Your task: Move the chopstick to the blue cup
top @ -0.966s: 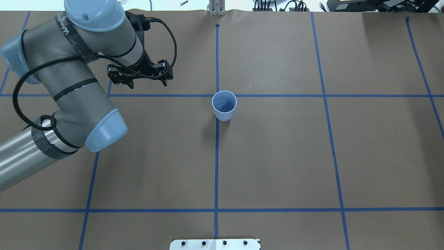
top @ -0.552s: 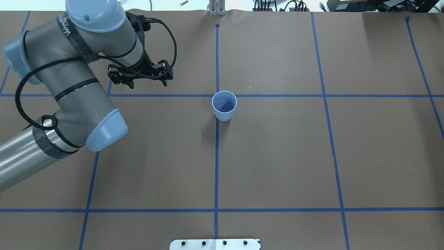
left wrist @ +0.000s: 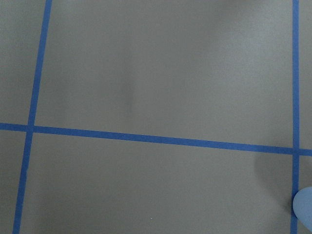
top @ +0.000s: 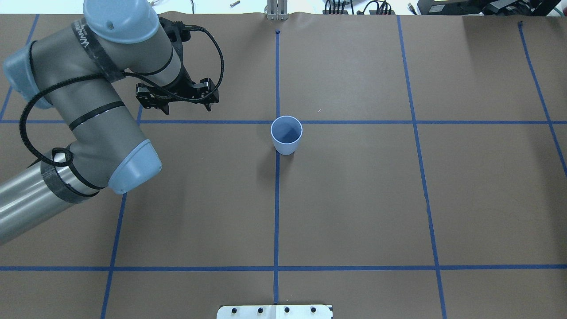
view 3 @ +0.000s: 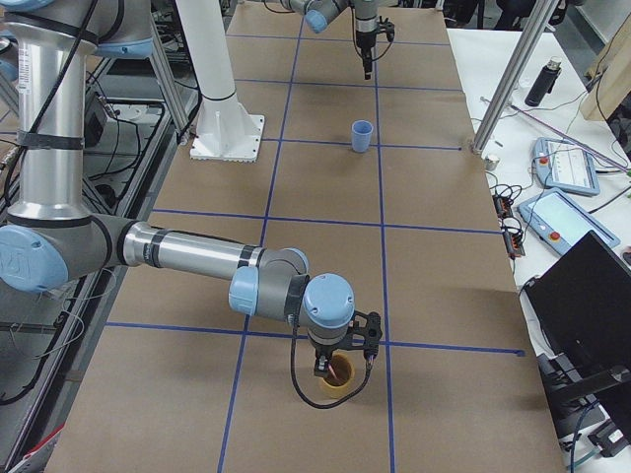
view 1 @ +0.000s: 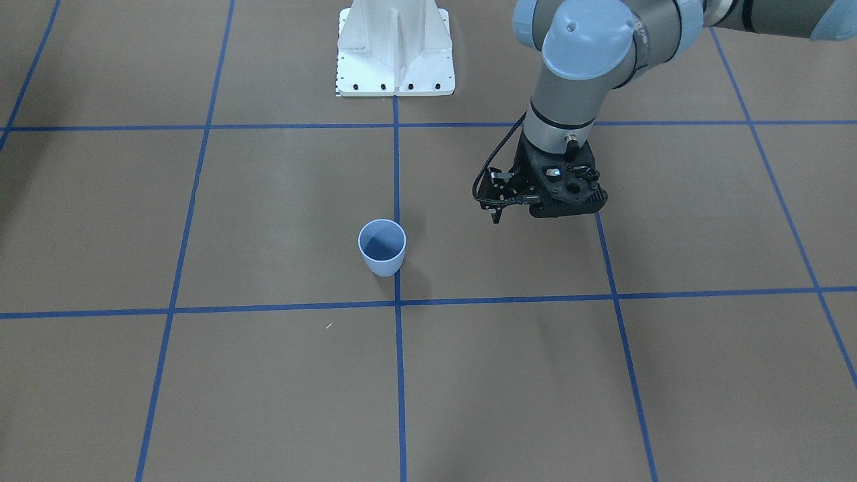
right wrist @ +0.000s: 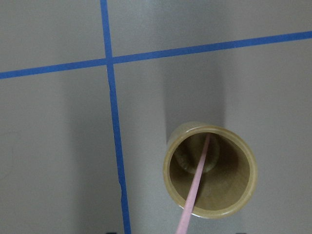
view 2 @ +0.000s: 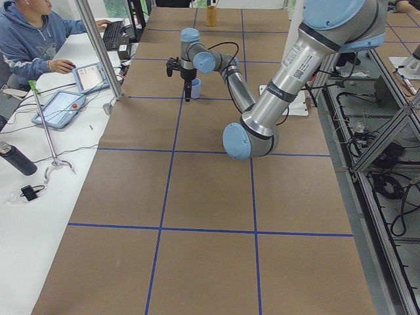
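One blue cup (view 1: 381, 249) stands upright on the brown surface (view 1: 201, 402) in the front-facing view, on a tape line (view 1: 400, 375). The left pincer (view 1: 546, 209) hangs well apart from it, pointing down.

From overhead, that pincer (top: 187, 107) has its two fingertips spread wide, and the cup (top: 286, 135) sits just by a crossing of tape.

The left-end view shows a person (view 2: 33, 39) seated at a keyboard (view 2: 115, 34) beside the surface.

From the right end, the right pincer (view 3: 340, 371) hovers directly over a tan cup (view 3: 337, 386); how far it is parted I cannot tell.

The left wrist camera catches the blue cup's edge (left wrist: 306, 212) in a corner.

The right wrist camera looks down into the tan cup (right wrist: 229, 175), where the chopstick (right wrist: 197, 185) leans, its upper end running out of frame.
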Controlling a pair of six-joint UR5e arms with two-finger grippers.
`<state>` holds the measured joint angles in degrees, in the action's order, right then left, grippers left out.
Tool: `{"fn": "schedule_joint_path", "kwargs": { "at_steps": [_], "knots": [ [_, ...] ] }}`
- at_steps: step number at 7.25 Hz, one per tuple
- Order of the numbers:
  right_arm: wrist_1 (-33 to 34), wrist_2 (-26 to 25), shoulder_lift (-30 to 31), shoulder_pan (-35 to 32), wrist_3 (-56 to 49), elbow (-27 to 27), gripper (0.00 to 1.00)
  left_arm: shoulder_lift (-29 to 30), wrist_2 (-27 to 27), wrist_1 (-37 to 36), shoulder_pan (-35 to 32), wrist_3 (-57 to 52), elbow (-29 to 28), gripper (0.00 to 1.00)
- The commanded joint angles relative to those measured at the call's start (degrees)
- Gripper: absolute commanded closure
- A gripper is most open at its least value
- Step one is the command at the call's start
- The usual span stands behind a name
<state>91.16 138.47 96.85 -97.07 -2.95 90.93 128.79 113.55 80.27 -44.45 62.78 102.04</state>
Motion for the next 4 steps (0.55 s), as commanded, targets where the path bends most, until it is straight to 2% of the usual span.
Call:
{"fn": "schedule_joint_path", "kwargs": {
  "at_steps": [1, 2, 4],
  "knots": [
    [0.24, 0.49, 0.27, 0.04, 0.14, -0.67, 0.61, 0.06, 0.0, -0.03, 0.06, 0.41, 0.09, 0.02],
    [0.42, 0.92, 0.27, 0.04, 0.22, -0.67, 0.83, 0.06, 0.0, -0.03, 0.06, 0.32, 0.09, 0.02],
    [0.16, 3.64, 0.18, 0.3, 3.45, -2.25, 0.87, 0.06, 0.0, -0.12, 0.06, 0.41, 0.26, 0.02]
  ]
}}
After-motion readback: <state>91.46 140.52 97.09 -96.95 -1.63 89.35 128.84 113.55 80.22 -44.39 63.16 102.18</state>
